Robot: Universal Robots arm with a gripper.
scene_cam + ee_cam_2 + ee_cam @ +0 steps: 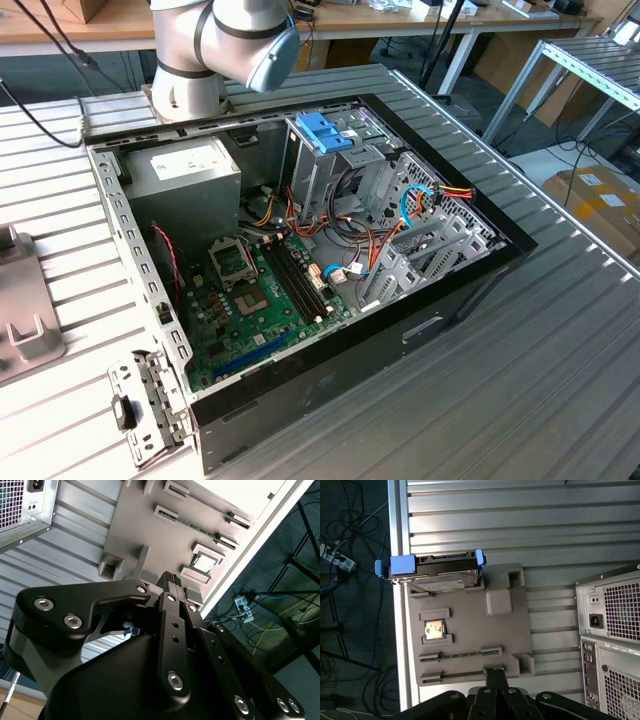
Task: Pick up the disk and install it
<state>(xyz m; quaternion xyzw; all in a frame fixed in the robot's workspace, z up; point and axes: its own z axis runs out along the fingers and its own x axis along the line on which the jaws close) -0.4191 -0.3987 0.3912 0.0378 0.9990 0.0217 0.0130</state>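
Observation:
The disk [440, 572] is a silver drive framed by light blue rails. It rests in a corner slot of a grey parts tray [470, 645], close to the table's edge. My gripper [495, 671] hovers over about the middle of that tray, well under a tray's length from the disk. Its black fingers are pressed together with nothing between them. In the second wrist view the gripper [172, 580] points at the tray [140, 525] from above.
A small square chip [434, 629] lies in a tray pocket. The open computer case [300, 260] lies on the slatted table, with its rear panel [612, 630] beside the tray. Inside it are a drive cage with a blue bracket [325, 130] and a grey power supply [185, 170]. Cables lie on the floor [350, 580] past the table edge.

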